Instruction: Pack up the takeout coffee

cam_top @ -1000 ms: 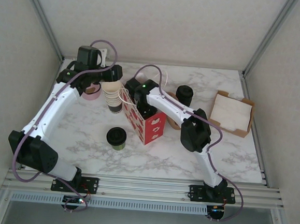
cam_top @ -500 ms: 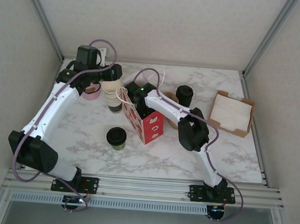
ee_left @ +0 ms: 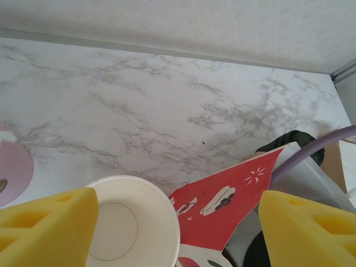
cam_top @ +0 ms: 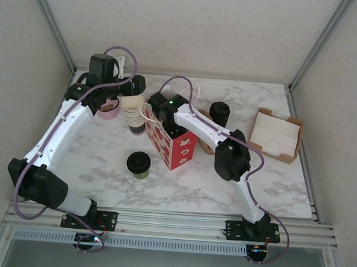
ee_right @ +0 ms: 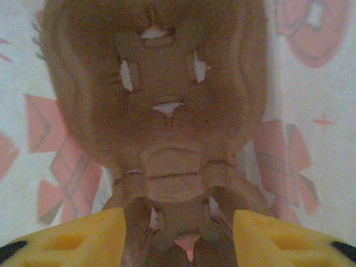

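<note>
Currently the left gripper [ee_left: 179,222] is hovering at the far left of the marble table [cam_top: 186,187], its yellow fingers [ee_left: 47,225] standing wide apart with nothing clamped. The open mouth of the cream cup stack [cam_top: 132,112] is sitting right under it, close against the left finger. The red bag [cam_top: 176,147] is standing upright at the table's middle, and its top edge is running just beside the cup stack. A pink round thing [cam_top: 110,111] is lying left of the stack, near the left edge.

The right gripper [ee_right: 179,231] is reaching down into the bag's mouth with its fingers apart. A brown pulp carrier [ee_right: 161,111] is lying ahead of it, against the bag's white printed lining, with its near end showing in the gap.

The takeout coffee [cam_top: 138,163] is standing upright on bare marble, lid on. It is left of the bag's near corner, close but not touching, and nearer than the cup stack.

Open marble is running all along the near edge in front of the coffee and the bag. More bare marble is lying between the bag and the cardboard tray [cam_top: 283,158] at the right edge. A black lid stack [cam_top: 219,112] is standing at the far middle. The far strip along the back wall is bare in the left wrist view.
</note>
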Robot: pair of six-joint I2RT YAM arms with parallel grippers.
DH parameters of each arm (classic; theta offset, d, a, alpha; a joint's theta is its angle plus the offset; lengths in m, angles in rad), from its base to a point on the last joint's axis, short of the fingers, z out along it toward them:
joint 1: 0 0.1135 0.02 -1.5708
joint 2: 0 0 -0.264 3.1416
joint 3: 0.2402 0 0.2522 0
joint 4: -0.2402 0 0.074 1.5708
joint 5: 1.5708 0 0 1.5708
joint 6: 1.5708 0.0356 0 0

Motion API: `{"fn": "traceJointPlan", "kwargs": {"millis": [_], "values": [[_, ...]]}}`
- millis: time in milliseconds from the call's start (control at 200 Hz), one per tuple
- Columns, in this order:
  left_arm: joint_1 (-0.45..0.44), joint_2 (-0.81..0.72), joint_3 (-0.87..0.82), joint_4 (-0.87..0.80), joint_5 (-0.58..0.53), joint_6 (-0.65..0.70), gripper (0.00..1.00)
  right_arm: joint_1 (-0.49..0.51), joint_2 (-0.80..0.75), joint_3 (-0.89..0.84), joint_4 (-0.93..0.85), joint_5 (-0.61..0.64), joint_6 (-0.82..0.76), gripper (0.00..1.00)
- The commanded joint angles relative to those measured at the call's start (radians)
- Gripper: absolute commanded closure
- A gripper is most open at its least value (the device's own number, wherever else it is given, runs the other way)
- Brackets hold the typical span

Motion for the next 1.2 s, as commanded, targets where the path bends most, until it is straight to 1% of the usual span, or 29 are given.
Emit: {"fn": "traceJointPlan", "kwargs": {"millis": [0,190,305,486,716,866,1011,1197], "values": [[0.01,-0.039,-0.015,0.021,-0.003,-0.015,0.22,0.01,-0.082,0.058,-0.053,0.03,0.007,0.42],[0.01,-0.054,-0.019,0.027,-0.006,-0.024,0.19,0.011,-0.128,0.113,-0.081,0.035,0.001,0.35],[0.01,-0.08,-0.021,0.036,-0.019,-0.031,0.13,0.011,-0.158,0.155,-0.098,0.035,-0.003,0.32],[0.009,-0.148,-0.03,0.065,-0.033,-0.047,0.01,0.011,-0.225,0.198,-0.101,0.032,-0.013,0.21],[0.01,-0.252,-0.054,0.108,-0.027,-0.071,0.0,0.011,-0.342,0.196,-0.067,-0.002,-0.022,0.1],[0.01,-0.32,-0.077,0.116,-0.027,-0.084,0.0,0.011,-0.455,0.121,-0.005,-0.028,-0.024,0.01],[0.009,-0.395,-0.117,0.106,-0.045,-0.101,0.0,0.011,-0.59,-0.009,0.07,-0.044,-0.024,0.01],[0.009,-0.522,-0.21,0.103,-0.094,-0.15,0.0,0.01,-0.791,-0.259,0.175,-0.062,-0.014,0.01]]}}
